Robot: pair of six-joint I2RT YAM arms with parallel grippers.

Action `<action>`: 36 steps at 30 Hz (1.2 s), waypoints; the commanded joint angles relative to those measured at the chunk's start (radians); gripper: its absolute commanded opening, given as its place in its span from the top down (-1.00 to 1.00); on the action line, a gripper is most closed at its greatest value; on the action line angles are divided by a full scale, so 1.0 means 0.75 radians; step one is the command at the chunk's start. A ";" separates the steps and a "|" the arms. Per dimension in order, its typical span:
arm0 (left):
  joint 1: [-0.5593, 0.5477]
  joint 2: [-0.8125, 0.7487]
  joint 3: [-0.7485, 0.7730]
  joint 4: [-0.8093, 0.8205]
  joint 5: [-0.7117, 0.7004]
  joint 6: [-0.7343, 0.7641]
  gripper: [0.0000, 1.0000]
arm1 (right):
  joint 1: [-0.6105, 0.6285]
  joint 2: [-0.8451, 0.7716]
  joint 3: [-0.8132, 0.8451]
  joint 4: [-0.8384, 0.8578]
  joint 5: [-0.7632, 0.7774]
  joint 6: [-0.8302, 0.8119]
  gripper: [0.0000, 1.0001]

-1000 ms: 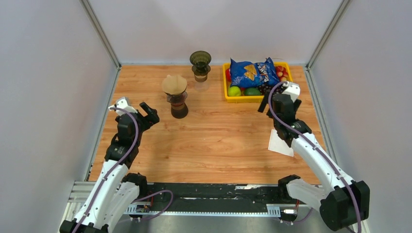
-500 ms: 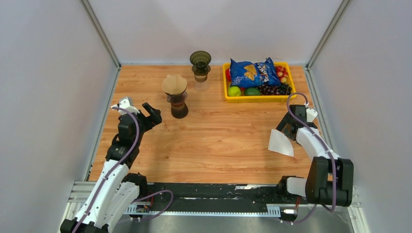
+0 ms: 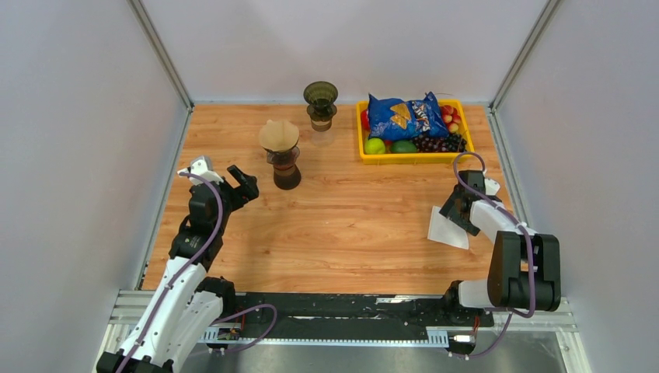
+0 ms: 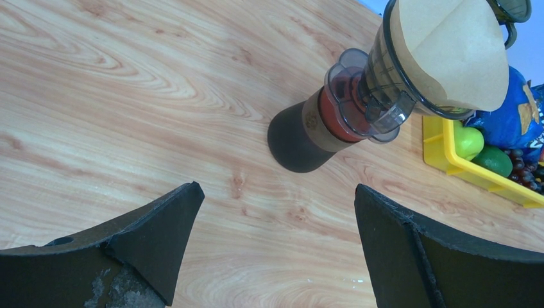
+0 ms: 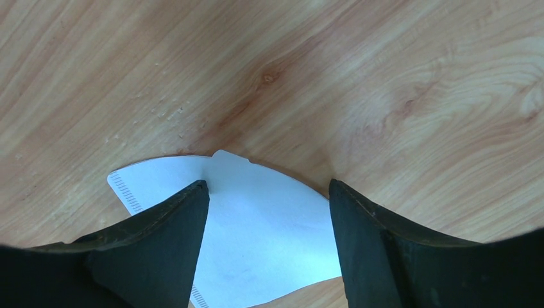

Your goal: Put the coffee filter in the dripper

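Overhead and wrist views. The wooden table (image 3: 350, 233) is walled on three sides. At its far right I see a yellow tray (image 3: 404, 158) of fruit with a chip bag (image 3: 404, 115) lying on top. The near dripper (image 3: 284, 159) stands upright left of centre on a dark base and holds a brown filter (image 3: 278, 134), mouth up. The far dripper (image 3: 320, 103) stands upright behind it, apart from it, near the back wall. The left gripper (image 3: 242, 180) hangs above bare wood just left of the near dripper, its fingers spread and holding nothing. The right gripper (image 3: 456, 211) is low over the white filter (image 3: 447, 231), its fingers parted and straddling the paper. I cannot tell whether they touch it. The white filter lies flat near the table's right edge, in front of the tray and well apart from both drippers. In the right wrist view its curved rim arcs away from the fingers, and a crimped seam runs down its left side. I cannot see its narrow end, which lies behind the fingers. Bare wood stretches from the paper to the drippers.
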 commanded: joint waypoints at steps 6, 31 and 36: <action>0.009 -0.017 -0.008 0.042 0.003 -0.012 -1.00 | 0.003 0.013 -0.069 0.084 -0.186 0.000 -0.13; 0.009 -0.028 -0.009 0.037 0.002 -0.013 -1.00 | 0.448 0.013 0.001 0.077 -0.204 0.180 0.50; 0.009 -0.028 -0.009 0.033 0.002 -0.011 -1.00 | 0.672 0.063 0.127 0.057 -0.212 0.196 0.36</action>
